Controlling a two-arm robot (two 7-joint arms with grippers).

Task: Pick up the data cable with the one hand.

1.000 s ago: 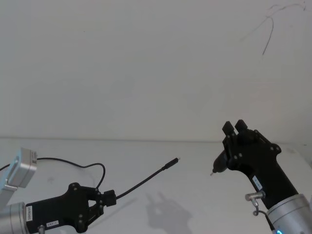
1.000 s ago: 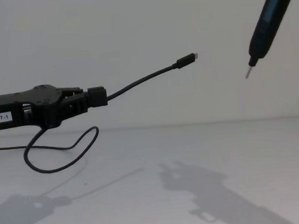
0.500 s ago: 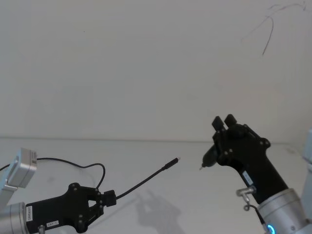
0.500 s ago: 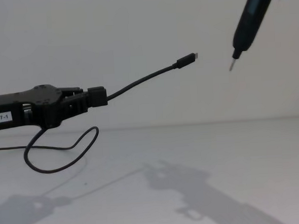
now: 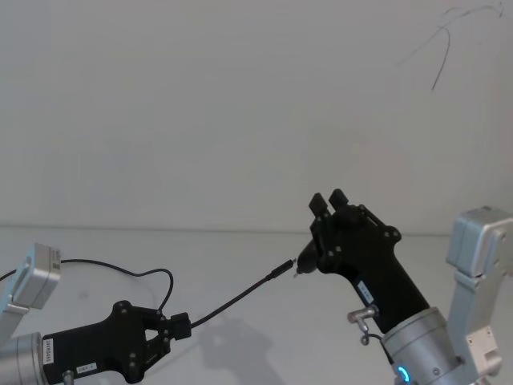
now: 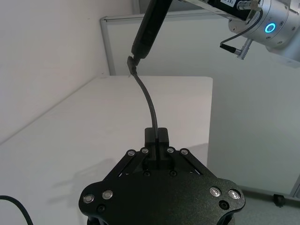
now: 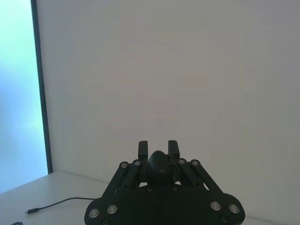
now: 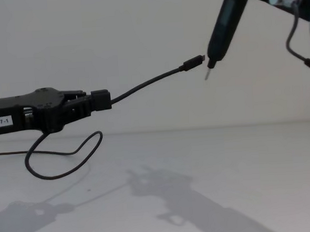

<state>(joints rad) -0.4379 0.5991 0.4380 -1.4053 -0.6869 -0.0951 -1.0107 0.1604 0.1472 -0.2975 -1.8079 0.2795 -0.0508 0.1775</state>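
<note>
My left gripper, labelled 297-1, is shut on the data cable and holds it above the table. From the jaws the cable arcs up and forward to its small plug. My right gripper is shut on a slim black pen-shaped tool. The tool's needle tip hangs right beside the plug.
Behind my left gripper the cable's slack hangs in a loop above the white table. A plain white wall stands close behind the table. My right arm's silver wrist reaches in from the right.
My right gripper has carried the pen-shaped tool leftward, bringing its tip from well right of the plug to just beside it. The left gripper and cable have stayed still.
</note>
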